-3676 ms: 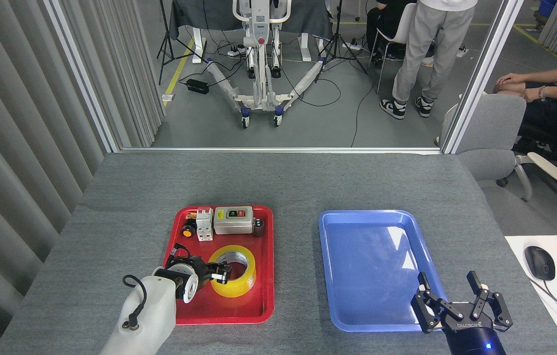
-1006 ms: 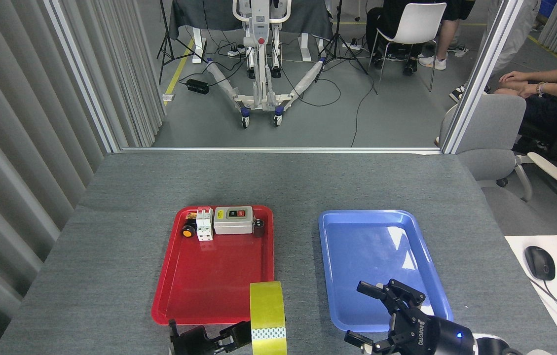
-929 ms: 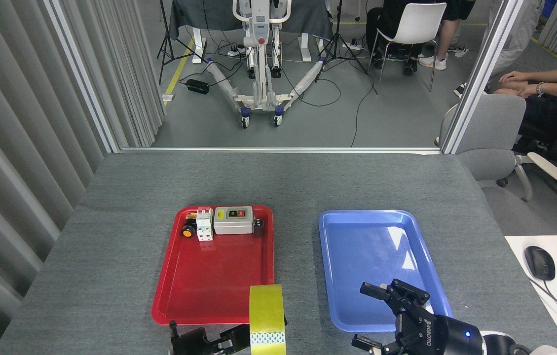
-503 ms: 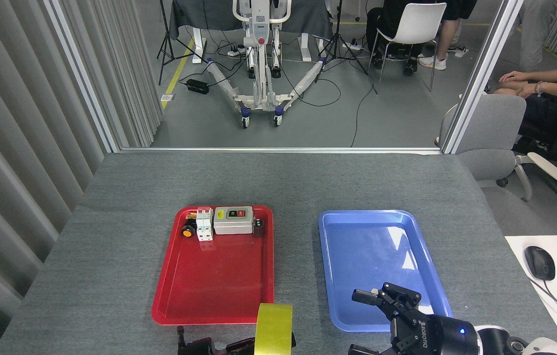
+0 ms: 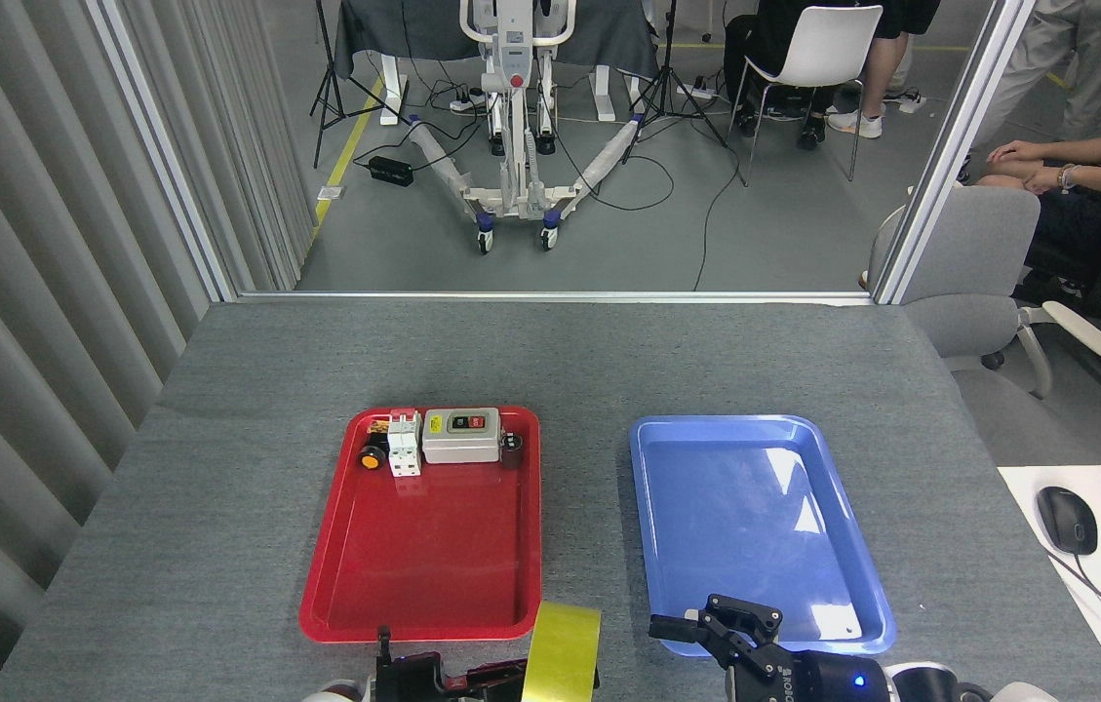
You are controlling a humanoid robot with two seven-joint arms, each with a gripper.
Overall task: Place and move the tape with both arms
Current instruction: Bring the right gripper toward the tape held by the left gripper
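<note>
We find the tape roll (image 5: 562,651) held on edge in our left end effector (image 5: 472,678), fingers clamped on it, just off the red tray's (image 5: 326,585) near right corner above the desk (image 5: 218,468). Our right end effector (image 5: 721,634), fingers spread, sits near the roll's right, apart from it; we judge a handover toward the blue tray (image 5: 648,507).

grey felt-covered worktop (image 5: 257,458) here, two trays flat on it side by side and apart: a red tray (image 5: 345,614) on the left, a blue tray (image 5: 652,546) on the right.
</note>
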